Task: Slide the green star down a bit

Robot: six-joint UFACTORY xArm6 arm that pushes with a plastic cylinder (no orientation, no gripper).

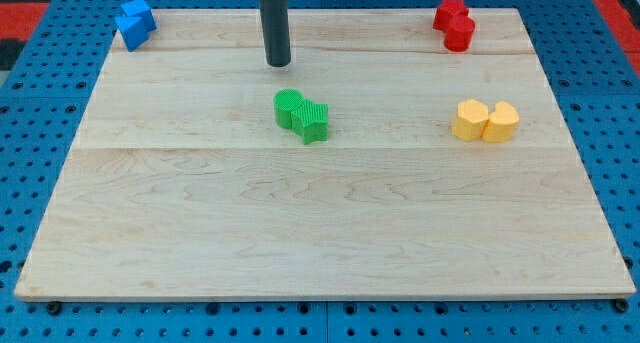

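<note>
Bright, even overhead light, sharp focus throughout, only faint soft shadows, no glare.

single view, high, angled down at board (320, 233)

We see the green star (313, 122) lying flat on the worktop (320, 223), a little toward the view's top from the middle. Its ribbed top faces up, and its left side touches a round green block (289, 107).
</note>
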